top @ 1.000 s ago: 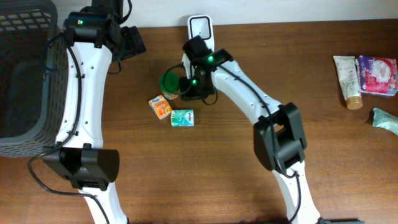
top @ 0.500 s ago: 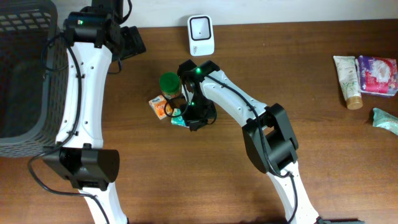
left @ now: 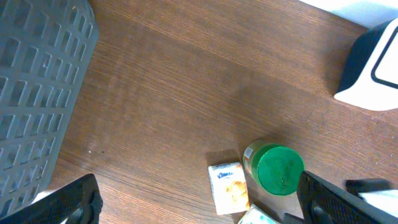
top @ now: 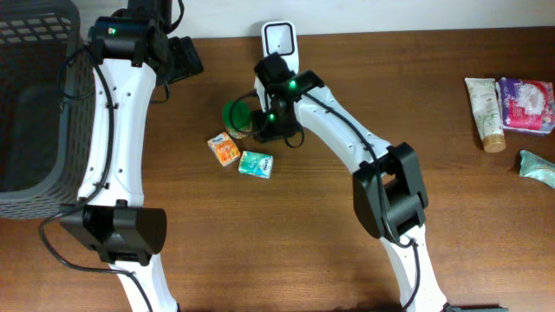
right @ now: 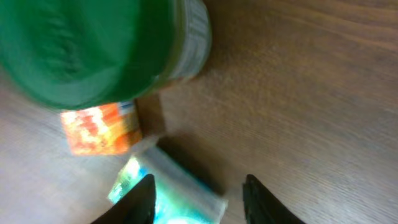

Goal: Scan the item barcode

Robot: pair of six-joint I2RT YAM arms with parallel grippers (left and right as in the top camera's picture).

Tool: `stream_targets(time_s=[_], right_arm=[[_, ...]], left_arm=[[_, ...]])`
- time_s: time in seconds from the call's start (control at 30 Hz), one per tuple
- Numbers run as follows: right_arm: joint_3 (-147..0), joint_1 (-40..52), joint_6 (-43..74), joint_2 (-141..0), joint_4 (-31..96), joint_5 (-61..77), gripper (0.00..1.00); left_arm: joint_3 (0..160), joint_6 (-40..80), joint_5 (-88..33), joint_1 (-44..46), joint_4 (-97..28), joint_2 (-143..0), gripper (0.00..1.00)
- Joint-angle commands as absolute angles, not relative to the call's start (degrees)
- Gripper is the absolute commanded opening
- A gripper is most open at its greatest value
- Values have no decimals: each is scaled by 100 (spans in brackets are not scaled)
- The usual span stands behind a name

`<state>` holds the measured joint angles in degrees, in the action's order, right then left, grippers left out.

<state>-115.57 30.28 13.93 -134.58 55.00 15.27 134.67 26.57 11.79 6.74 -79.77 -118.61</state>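
My right gripper has its jaws apart with nothing between them. Its wrist camera shows the teal packet beneath the gap and under the left fingertip, blurred. Just beyond it are the orange box and the green-lidded jar, also smeared, so I cannot read any barcode there.

The overhead view shows that this gripper hangs just right of the jar. The scanner is at the far edge behind it, partly covered by the arm.

My left gripper is spread wide and empty. Its camera gives a clear view of the jar and the box, but the scanner is cut off by the frame edge. The basket fills the left side of that view.

Only the overhead shows the tube and the pink packet lying far right.
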Motion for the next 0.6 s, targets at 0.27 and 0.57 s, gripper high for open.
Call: stream_targets(time_s=[0.27, 0.57], right_arm=[[-11220, 3105, 1376, -13321, 7148, 2936, 19], [-10982, 3159, 1367, -12877, 6051, 2602, 73]], left_arm=[[13461, 2600, 1175, 696, -7981, -11898, 99], [13461, 2600, 1175, 696, -7981, -11898, 99]])
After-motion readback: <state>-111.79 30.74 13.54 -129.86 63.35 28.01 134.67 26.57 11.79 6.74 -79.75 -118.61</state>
